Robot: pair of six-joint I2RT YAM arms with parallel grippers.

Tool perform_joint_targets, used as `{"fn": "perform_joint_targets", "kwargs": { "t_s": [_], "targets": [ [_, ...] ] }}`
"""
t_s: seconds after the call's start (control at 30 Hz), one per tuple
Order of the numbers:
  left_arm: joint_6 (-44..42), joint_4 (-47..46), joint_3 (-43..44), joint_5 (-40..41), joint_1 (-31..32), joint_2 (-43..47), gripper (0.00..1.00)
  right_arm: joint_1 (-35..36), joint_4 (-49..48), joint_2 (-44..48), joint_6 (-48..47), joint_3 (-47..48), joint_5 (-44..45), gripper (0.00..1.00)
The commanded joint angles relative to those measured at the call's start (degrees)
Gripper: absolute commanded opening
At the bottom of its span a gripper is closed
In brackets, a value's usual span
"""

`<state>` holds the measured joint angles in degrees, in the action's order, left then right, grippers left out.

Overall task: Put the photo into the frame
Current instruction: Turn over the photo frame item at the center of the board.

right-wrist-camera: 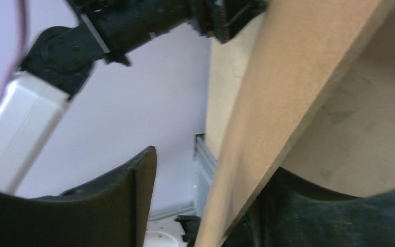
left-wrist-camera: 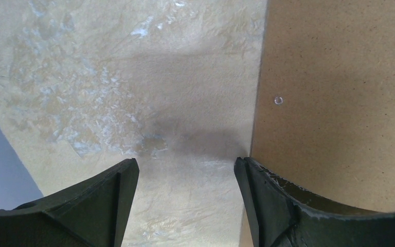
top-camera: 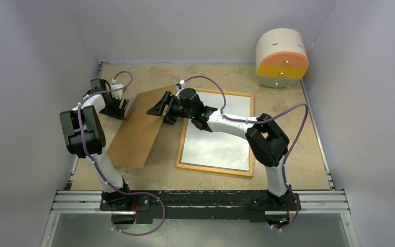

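Looking down, the left claw (top-camera: 114,105) gapes at the backing board (top-camera: 133,134)'s left edge; the right claw (top-camera: 159,109) straddles its raised right edge, the frame (top-camera: 213,170) flat just beyond; left wrist: fingers (left-wrist-camera: 108,200) wide apart, nothing between; right wrist: board edge (right-wrist-camera: 288,77) between parted fingers (right-wrist-camera: 128,200), one clear of it.

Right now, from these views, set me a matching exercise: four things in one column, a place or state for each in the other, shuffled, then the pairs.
Things
1. brown board
2. frame
3. round drawer box
4. left end effector

Places or states
A. far right corner of the table
B. open, above bare table beside the board's edge
C. lying flat, wood-coloured border
D. edge between the right end effector's fingers

Pairs: 1-D, 2-C, 3-A, 4-B
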<state>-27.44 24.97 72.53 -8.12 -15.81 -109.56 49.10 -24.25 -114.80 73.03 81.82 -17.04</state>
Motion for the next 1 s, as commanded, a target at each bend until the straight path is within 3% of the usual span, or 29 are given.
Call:
{"fn": "perform_joint_targets", "kwargs": {
  "t_s": [0.0,0.13,0.23,0.4,0.6,0.87,0.97],
  "targets": [
    [0.67,9.54,2.95,-4.82,0.08,-0.87,0.76,-0.22,11.17,4.63,-2.52,3.37,4.77,0.53],
    [-2.19,12.88,7.53,-8.86,1.25,2.99,0.76,-1.24,16.46,3.53,-1.79,5.62,5.65,0.10],
    [-5.34,16.28,11.87,-12.77,2.29,6.60,0.75,-2.99,18.95,2.67,-1.68,8.61,6.05,0.00],
    [-12.17,16.79,13.09,-24.72,2.34,16.98,0.75,-8.50,21.91,0.33,0.83,15.67,3.48,0.00],
    [-29.56,14.61,2.64,-38.07,2.37,34.29,0.77,-12.56,23.70,-1.69,5.49,21.94,-0.50,0.00],
    [-55.49,39.28,6.83,-41.19,2.27,39.07,0.76,-15.89,12.82,2.80,18.67,11.29,-4.93,0.00],
    [-62.90,44.65,5.51,-43.38,2.28,41.22,0.76,-15.88,10.18,3.84,20.96,9.65,-5.36,0.00]
  ]
}}
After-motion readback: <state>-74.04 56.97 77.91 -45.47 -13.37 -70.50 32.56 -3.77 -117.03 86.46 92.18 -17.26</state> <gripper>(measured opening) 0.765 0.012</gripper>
